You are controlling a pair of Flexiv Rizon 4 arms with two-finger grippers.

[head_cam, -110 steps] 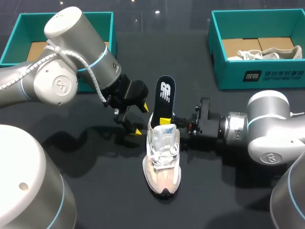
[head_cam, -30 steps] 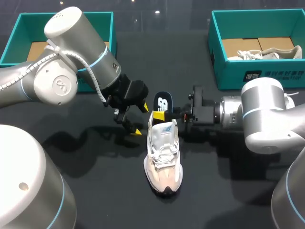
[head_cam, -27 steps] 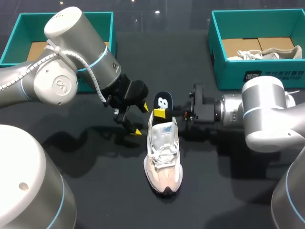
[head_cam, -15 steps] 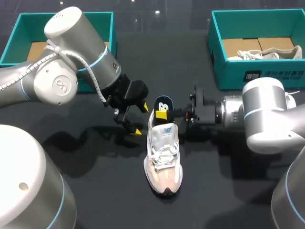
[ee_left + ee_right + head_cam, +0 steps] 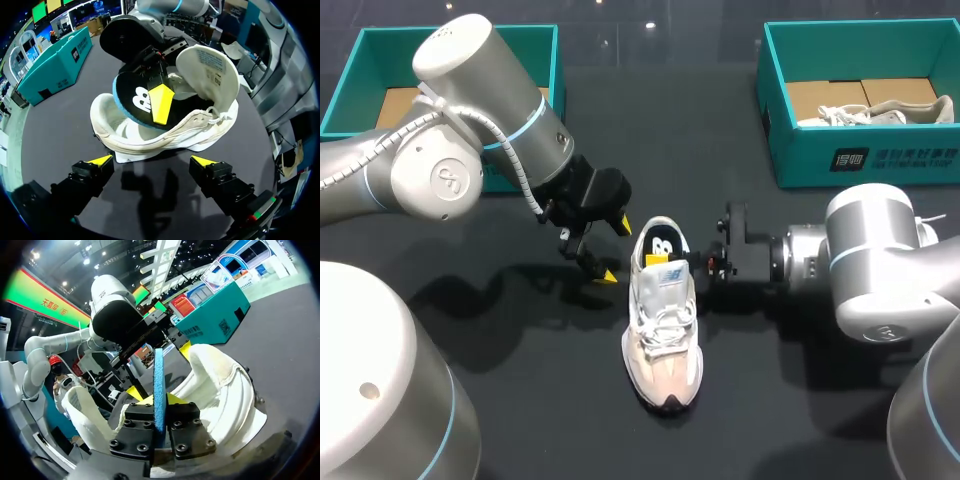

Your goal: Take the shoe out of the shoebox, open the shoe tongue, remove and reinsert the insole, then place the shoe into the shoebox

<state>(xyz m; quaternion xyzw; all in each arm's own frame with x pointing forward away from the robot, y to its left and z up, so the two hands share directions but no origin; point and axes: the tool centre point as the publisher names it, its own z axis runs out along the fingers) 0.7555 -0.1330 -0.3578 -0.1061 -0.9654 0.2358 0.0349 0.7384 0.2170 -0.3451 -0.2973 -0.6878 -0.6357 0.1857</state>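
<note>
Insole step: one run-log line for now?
right tool: shut on insole | insole: partly inside shoe | left tool: open, empty, near shoe heel | shoe: upright on table

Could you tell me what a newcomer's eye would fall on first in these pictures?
First, the pale cream and pink sneaker at the middle of the black table, with a black, blue-edged insole standing half inside it, pinched by the right gripper. The left gripper hangs open beside the heel, apart from it.
</note>
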